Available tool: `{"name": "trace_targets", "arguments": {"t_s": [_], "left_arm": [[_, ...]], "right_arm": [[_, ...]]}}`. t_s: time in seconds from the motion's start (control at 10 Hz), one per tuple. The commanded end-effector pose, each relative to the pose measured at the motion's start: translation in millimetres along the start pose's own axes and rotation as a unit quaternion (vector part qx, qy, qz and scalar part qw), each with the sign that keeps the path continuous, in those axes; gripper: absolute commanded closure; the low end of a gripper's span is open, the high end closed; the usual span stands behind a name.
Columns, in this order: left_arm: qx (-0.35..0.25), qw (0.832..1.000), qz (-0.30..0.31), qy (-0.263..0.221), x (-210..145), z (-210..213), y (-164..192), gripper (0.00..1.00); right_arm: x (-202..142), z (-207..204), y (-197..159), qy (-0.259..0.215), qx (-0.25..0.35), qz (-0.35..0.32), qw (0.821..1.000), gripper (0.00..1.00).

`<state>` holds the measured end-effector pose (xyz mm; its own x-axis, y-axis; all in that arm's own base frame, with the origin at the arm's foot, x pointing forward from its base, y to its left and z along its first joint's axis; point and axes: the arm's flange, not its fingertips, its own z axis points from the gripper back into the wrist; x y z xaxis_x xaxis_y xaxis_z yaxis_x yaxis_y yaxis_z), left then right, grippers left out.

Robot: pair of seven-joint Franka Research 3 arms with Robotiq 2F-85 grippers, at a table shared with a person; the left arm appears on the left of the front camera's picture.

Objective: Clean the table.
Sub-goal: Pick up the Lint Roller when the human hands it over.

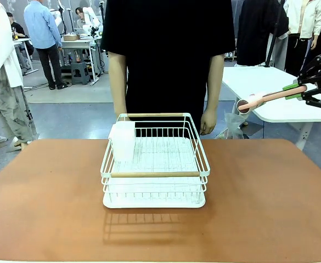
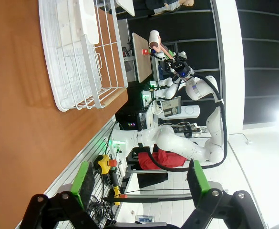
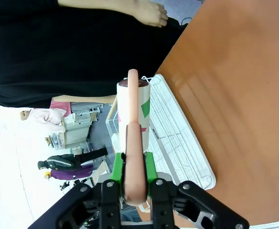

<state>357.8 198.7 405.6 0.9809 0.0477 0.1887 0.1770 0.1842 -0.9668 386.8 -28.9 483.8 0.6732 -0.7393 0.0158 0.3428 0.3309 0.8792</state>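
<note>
The table (image 1: 259, 203) has a smooth terracotta top. My right gripper (image 1: 294, 90) hangs high at the far right, beyond the table's edge, shut on the pink handle of a lint roller (image 1: 259, 100) whose white roll points left. In the right wrist view the green pads of that gripper (image 3: 133, 164) clamp the handle, and the lint roller (image 3: 133, 102) stands above the table (image 3: 239, 109). The left gripper (image 2: 141, 179) is open with nothing between its fingers, hovering off the edge of the table (image 2: 15, 119).
A white wire dish rack (image 1: 155, 174) stands mid-table with a translucent cup (image 1: 123, 139) in its left rear corner. A person in black stands just behind it, one hand (image 1: 208, 121) hanging by the far edge. A white-topped table (image 1: 259, 82) stands at back right.
</note>
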Motion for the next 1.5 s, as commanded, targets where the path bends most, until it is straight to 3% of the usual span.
{"name": "trace_targets", "arguments": {"t_s": [0.0, 1.4], "left_arm": [[-0.001, 1.0, -0.001, 0.0, -1.8, 1.9, -0.1, 0.0], [-0.001, 1.0, -0.001, 0.0, -1.8, 1.9, -0.1, 0.0]], "right_arm": [[-1.3, -0.4, 1.5, -0.002, 0.0, 0.002, 1.0, 0.91], [-1.3, -0.4, 1.5, -0.002, 0.0, 0.002, 1.0, 0.91]]}}
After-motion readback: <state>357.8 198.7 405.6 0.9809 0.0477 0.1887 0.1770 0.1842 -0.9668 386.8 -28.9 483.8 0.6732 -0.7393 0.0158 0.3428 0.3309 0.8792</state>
